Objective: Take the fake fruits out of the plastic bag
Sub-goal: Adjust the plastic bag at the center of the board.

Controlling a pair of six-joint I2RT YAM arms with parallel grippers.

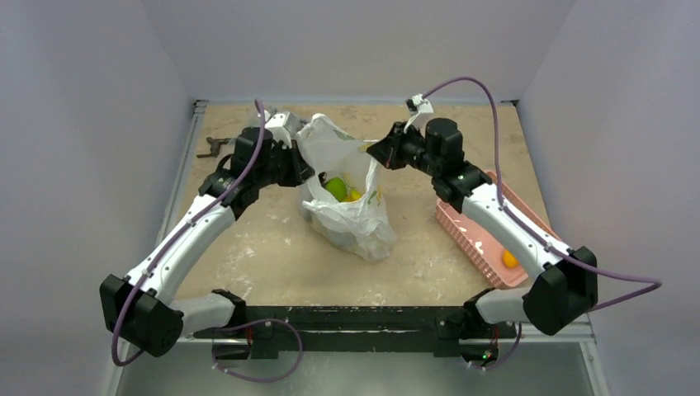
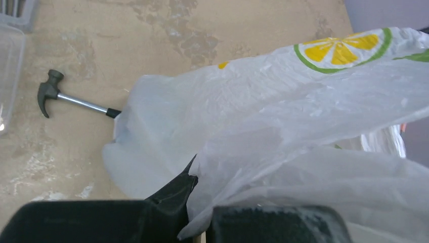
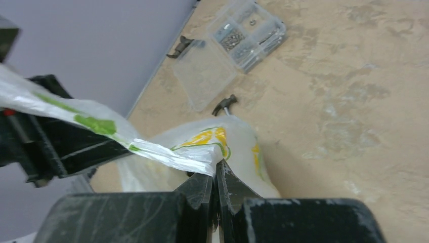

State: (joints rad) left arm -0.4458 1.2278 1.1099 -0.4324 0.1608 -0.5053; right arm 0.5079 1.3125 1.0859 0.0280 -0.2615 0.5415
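The white plastic bag (image 1: 351, 202) with lemon prints stands mid-table, its mouth stretched between both grippers. Inside it I see a green fruit (image 1: 335, 188) and a yellow one (image 1: 355, 195). An orange fruit (image 1: 510, 259) lies in the pink basket (image 1: 470, 235). My left gripper (image 1: 304, 172) is shut on the bag's left edge; in the left wrist view (image 2: 195, 223) the plastic is pinched between the jaws and the bag (image 2: 283, 126) fills the right of the frame. My right gripper (image 1: 373, 151) is shut on the bag's right edge; in the right wrist view (image 3: 216, 169) the bag's rim (image 3: 167, 154) is clamped in it.
A small dark hammer (image 2: 71, 98) lies on the table beside the bag; another tool shows in the top view (image 1: 213, 147) at the far left. A clear plastic parts box (image 3: 238, 45) with small hardware lies open behind it. Grey walls enclose three sides.
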